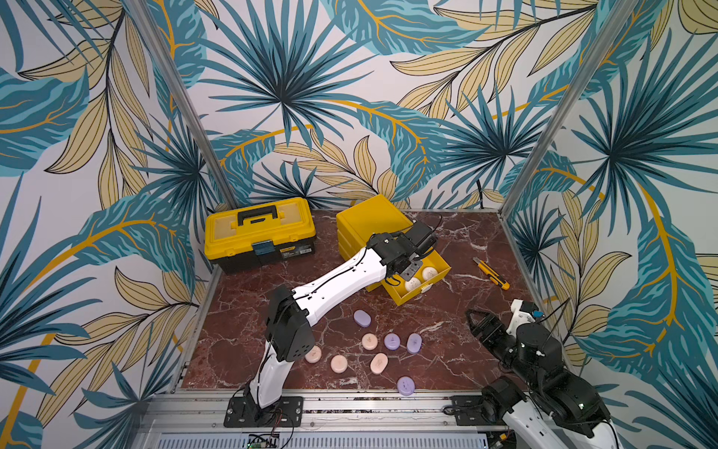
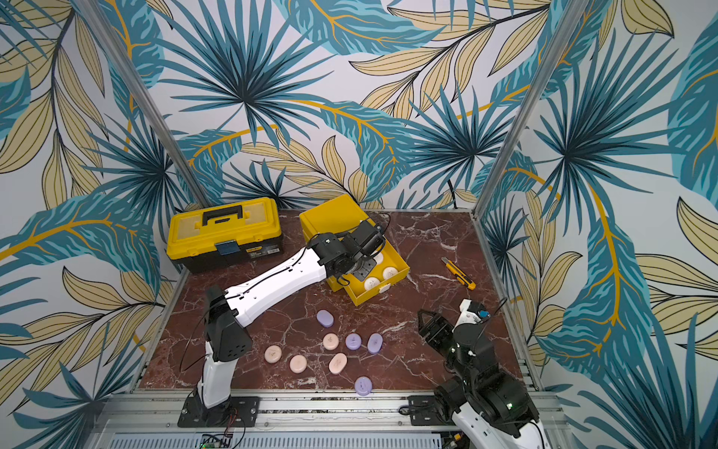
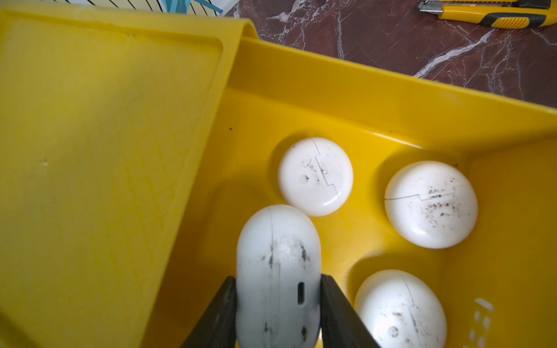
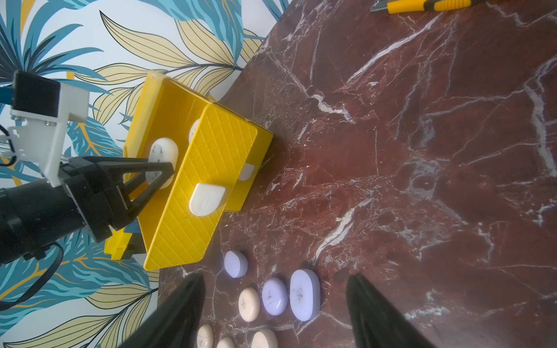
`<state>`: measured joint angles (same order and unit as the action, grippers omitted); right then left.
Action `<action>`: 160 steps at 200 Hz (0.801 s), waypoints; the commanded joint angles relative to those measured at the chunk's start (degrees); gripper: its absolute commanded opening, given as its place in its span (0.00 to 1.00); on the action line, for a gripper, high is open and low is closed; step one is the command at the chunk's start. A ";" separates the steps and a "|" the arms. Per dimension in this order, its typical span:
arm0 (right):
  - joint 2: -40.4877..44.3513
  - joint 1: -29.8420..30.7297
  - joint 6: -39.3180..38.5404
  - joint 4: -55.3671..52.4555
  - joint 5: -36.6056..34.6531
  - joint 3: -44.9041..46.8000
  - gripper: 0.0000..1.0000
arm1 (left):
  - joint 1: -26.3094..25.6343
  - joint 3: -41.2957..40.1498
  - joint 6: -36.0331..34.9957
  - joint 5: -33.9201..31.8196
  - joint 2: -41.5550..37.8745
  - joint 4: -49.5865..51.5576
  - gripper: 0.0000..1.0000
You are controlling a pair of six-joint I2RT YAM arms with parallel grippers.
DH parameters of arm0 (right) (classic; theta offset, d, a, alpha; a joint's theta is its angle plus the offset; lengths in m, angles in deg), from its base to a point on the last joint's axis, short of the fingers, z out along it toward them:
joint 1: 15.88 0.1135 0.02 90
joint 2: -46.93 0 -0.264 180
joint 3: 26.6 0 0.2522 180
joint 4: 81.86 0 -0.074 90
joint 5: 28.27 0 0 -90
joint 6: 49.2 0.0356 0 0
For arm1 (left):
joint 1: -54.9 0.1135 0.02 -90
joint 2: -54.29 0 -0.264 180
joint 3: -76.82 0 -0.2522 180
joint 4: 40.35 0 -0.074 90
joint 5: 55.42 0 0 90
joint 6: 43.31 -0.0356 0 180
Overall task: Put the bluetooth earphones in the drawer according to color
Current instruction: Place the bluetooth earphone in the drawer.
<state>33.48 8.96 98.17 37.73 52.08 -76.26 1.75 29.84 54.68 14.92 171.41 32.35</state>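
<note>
1 white case (image 3: pixel 277 241) clamped in left claw (image 3: pixel 278 281) over drawer (image 3: pixel 361 90); right claw (image 4: pixel 275 277) apart.

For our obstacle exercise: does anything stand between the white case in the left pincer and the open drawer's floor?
Nothing visible does. The left pincer grips the white case over a bare patch of the open drawer; three other white cases lie alongside, one close to its tip.

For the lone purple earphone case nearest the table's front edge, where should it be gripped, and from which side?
Pinch the purple case across its shorter width, at mid-length, coming straight down from above. It lies flat, so its low rounded sides would probably give little hold from the side. The bare table to its left and right leaves room to straddle it.
</note>
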 commanded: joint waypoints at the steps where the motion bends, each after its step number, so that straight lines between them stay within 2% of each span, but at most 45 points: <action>1: 0.53 -0.15 -0.64 -0.61 -0.83 0.13 0.79 | -0.07 -0.60 0.89 0.99 0.38 -0.50 0.34; 118: 0.42 -0.14 -0.41 -0.58 -0.89 0.66 0.79 | 0.59 -2.19 1.76 2.70 1.53 2.92 0.37; 160: 0.45 -0.19 -0.39 -0.59 -0.90 0.70 0.79 | 0.59 -2.23 2.21 2.26 1.97 3.64 0.45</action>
<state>33.48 8.96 98.19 37.73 52.06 -76.26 2.12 28.97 56.15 17.06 172.13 35.08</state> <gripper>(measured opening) 0.793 0.442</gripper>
